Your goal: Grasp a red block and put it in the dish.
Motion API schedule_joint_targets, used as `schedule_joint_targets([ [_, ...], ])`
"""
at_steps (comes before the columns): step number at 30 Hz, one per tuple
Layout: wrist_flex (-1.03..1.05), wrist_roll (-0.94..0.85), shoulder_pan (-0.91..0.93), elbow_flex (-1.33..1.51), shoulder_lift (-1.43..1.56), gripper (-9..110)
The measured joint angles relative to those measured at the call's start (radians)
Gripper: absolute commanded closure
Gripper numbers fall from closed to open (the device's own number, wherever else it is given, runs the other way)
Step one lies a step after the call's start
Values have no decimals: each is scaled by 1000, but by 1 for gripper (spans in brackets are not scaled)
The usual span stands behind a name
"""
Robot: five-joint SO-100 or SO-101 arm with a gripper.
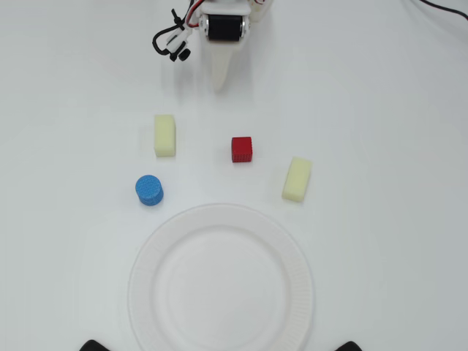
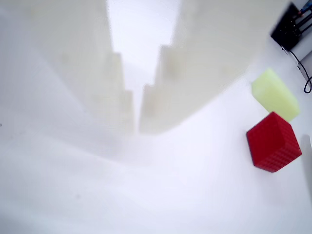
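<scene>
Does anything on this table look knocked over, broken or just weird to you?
Nothing stands out. The red block, blue cylinder and two pale yellow blocks sit apart on the table, undamaged; the dish is empty and intact.

White plastic gripper [image 1: 220, 82], black motor, red/white/black cables
</scene>
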Motion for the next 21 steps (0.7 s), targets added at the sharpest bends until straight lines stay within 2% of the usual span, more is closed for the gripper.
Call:
schedule_joint_targets([
  [21,0,-17,-3,0,0,101],
])
